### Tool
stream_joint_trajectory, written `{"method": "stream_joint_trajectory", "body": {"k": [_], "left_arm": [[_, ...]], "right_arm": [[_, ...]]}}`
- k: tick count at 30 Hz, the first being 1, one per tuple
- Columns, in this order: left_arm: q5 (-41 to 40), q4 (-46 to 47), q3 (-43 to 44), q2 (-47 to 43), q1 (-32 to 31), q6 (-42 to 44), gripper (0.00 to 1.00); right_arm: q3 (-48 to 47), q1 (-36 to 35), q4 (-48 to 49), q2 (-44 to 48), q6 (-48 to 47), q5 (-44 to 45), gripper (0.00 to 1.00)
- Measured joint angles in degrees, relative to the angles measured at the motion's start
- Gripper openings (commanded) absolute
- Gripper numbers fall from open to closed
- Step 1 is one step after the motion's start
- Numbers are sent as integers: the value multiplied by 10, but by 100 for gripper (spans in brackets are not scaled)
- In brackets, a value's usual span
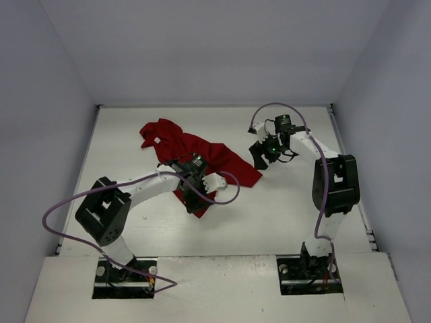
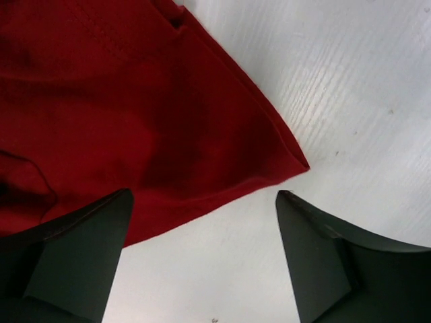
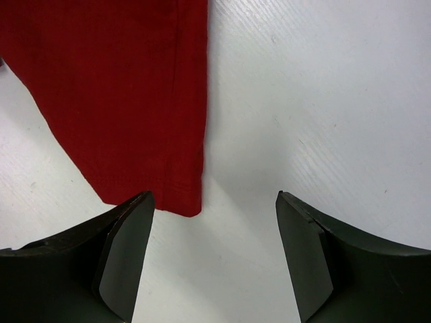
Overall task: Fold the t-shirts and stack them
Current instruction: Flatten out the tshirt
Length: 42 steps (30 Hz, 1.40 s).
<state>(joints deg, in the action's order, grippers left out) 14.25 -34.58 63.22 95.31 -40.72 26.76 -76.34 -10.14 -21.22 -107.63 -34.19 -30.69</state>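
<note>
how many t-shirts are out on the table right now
1: a dark red t-shirt lies crumpled on the table, left of centre in the top view. No second one shows, though one could be hidden under it.

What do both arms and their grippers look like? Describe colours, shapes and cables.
Both the left arm and right arm have white links and bulky black joint housings. A purple cable loops along each. The left gripper and right gripper each have two dark, matte, wedge-shaped fingers.

walls (image 1: 202,47): plain pale grey, three sides | table (image 1: 283,215): white, evenly lit
</note>
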Motion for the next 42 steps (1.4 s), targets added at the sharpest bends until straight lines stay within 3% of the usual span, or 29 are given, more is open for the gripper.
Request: {"method": "stream_joint_trajectory", "body": {"k": [10, 16, 20, 26, 30, 33, 39, 42], "left_arm": [[-10, 38, -46, -12, -71, -30, 80], [-8, 50, -55, -13, -109, -42, 67], [-7, 55, -56, -9, -96, -47, 49], [-9, 36, -56, -7, -70, -44, 2], [-18, -2, -56, -44, -34, -35, 0], [-36, -44, -40, -127, -2, -25, 0], [-51, -81, 105, -290, 36, -12, 0], [-45, -93, 156, -343, 90, -14, 0]], "right_arm": [[0, 11, -2, 0, -8, 0, 71], [0, 12, -5, 0, -13, 1, 71], [0, 15, -7, 0, -18, 2, 71], [0, 20, -10, 0, -24, 2, 70], [0, 23, -13, 5, -35, 2, 70], [3, 24, -14, 19, -47, -2, 70], [7, 26, -20, 58, -64, -29, 70], [9, 25, -19, 70, -73, -50, 70]]}}
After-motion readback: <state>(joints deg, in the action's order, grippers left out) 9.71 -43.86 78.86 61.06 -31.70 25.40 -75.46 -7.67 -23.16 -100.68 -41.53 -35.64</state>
